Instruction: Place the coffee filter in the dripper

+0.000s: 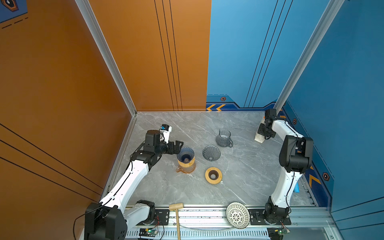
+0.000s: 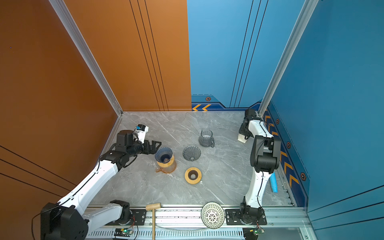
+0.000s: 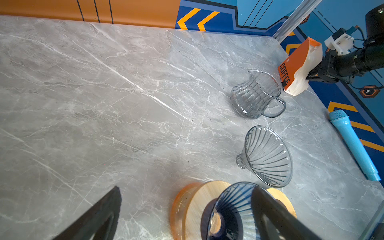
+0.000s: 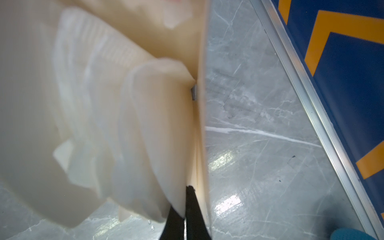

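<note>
Two black jaws on the right, pressed fully together on the edge of the front coffee filter (image 4: 158, 128) in a fanned white stack, inside its holder box (image 3: 297, 54) at the far right corner of the worktop (image 1: 239, 187). Best drawn out slowly and straight, taking a single sheet and leaving the box unmoved. Then across to the likeliest target, the blue dripper (image 1: 185, 154) seated on a wooden collar (image 1: 190, 163) over an amber carafe (image 1: 187, 169); lower point-first, release once centred. Left jaws spread fully wide, empty, just beside that dripper. Reads "COFFEE" on the box's orange side; nothing else legible.
</note>
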You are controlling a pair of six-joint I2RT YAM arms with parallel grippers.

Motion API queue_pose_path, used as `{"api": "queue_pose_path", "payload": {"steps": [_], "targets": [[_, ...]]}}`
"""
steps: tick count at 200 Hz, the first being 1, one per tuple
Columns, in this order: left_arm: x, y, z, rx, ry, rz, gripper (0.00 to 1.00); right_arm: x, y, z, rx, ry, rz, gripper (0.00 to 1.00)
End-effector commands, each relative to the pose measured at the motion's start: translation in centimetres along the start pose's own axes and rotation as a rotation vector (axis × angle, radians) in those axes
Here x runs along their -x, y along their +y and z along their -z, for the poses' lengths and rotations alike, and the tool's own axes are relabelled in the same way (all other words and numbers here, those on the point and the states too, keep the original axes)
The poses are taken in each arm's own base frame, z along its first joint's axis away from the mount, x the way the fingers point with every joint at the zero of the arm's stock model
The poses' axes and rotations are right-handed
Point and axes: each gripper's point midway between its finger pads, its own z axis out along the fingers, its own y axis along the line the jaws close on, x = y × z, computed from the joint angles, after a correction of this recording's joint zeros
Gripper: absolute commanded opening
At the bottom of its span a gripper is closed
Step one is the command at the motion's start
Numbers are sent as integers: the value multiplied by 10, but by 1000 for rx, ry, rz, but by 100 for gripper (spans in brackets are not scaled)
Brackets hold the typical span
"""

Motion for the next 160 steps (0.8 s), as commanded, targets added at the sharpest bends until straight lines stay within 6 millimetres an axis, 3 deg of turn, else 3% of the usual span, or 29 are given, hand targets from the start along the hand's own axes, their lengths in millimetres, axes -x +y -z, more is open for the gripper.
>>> {"api": "queue_pose_path", "payload": {"steps": [1,127,143,160], "targets": [[-4,-1,2,-14,9,-5,98,-2,0,25,3,-5,7,0],[-6,-2,-1,-23,16,-6,98,-32,-3,30,24,62,-8,0],[-7,-2,-1,-23,18,-5,98,-37,-4,32,27,62,-14,12],[-7,-2,-1,-23,19,-5,98,-36,-8,36,10,52,-12,15]]}}
